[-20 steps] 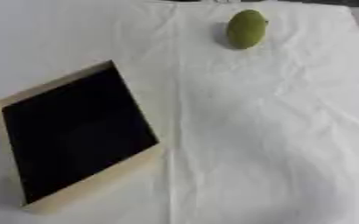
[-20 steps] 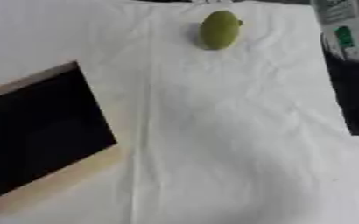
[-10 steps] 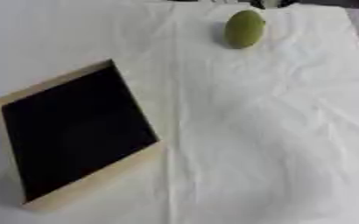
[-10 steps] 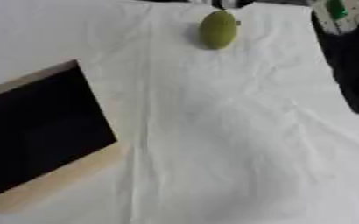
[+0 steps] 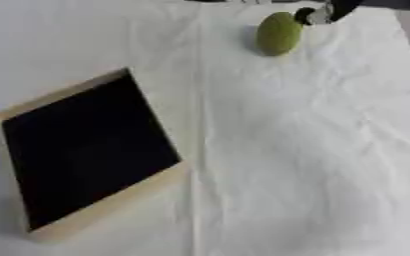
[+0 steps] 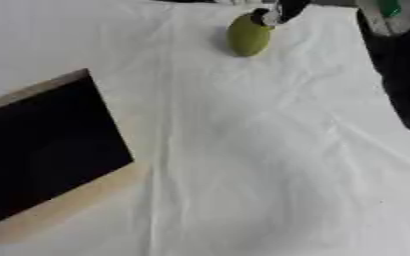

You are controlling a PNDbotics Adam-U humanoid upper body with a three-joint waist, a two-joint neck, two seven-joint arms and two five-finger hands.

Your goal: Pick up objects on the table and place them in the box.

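A green oval object [image 5: 278, 33], like a small fruit, lies on the white cloth [image 5: 305, 150] at the far edge, right of centre. A dark tip of my right hand [image 5: 327, 12] comes in from the top edge and sits at the object's upper right side, still well above it. The rest of that hand is out of the picture. The box [image 5: 86, 152], a shallow tan tray with a black inside, lies tilted at the left and holds nothing. My left hand shows in neither view.
A dark shape [image 6: 401, 70] runs down the right edge of the right eye view, with a grey and green part [image 6: 388, 12] at its top. The cloth is wrinkled, with a crease down the middle.
My right hand's tip has come in from the top edge to the green object's upper right side. The object and the box lie where they were.
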